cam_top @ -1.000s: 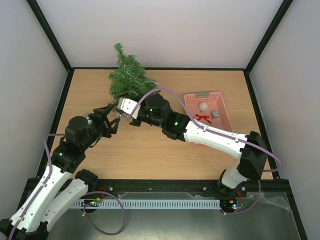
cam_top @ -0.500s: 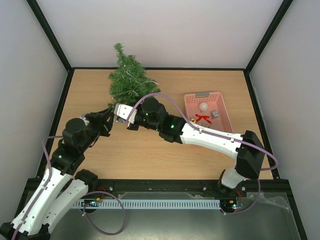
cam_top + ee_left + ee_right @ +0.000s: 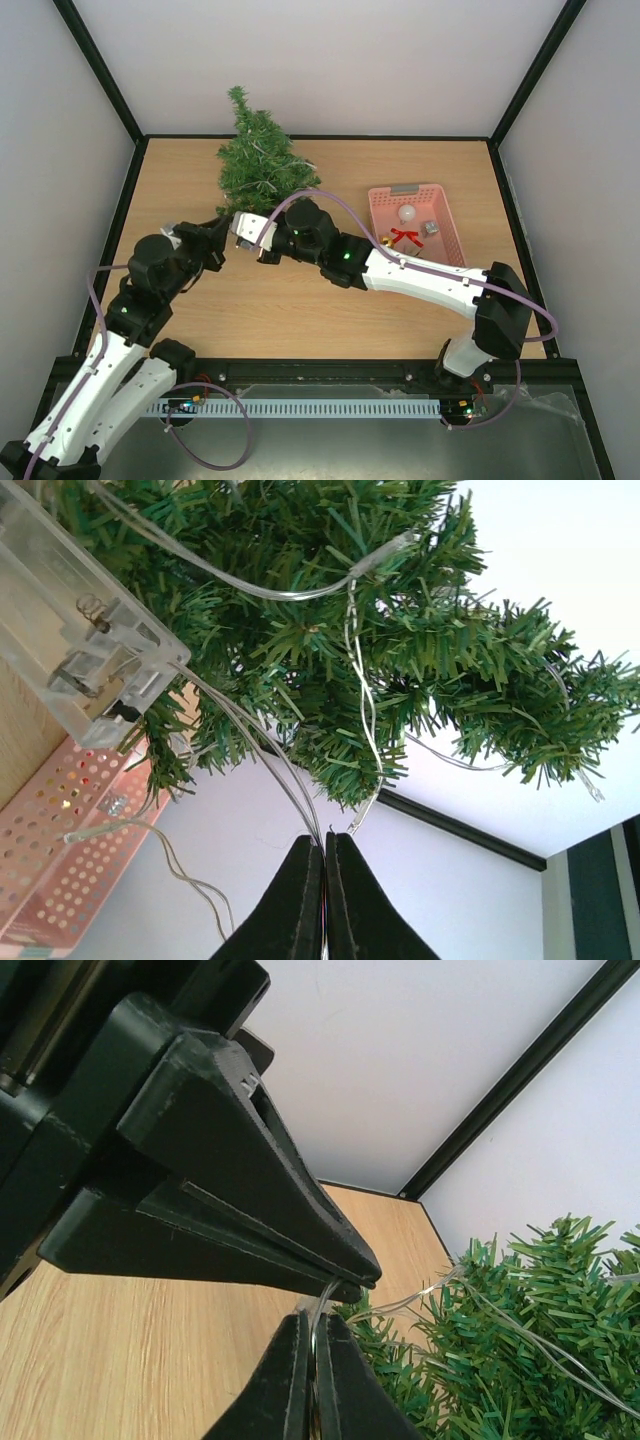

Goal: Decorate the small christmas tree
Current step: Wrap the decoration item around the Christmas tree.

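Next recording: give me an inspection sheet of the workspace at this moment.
Surface: wooden table, no marks seen.
Job's things: tree standing at the back left, light string draped over its branches, clear battery box beside it.
Clutter: pink basket at the right, holding a white ball and a red bow.
Tools: left tool and right tool both shut on the light string, tips close together.
Cables: purple cable looping over each arm.
Surroundings: white walls, black frame.

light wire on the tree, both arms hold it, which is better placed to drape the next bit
Probably left. The left gripper, jaws shut on the light wire, sits close by the small christmas tree. The right gripper pinches the same wire, its arm stretched across the table.
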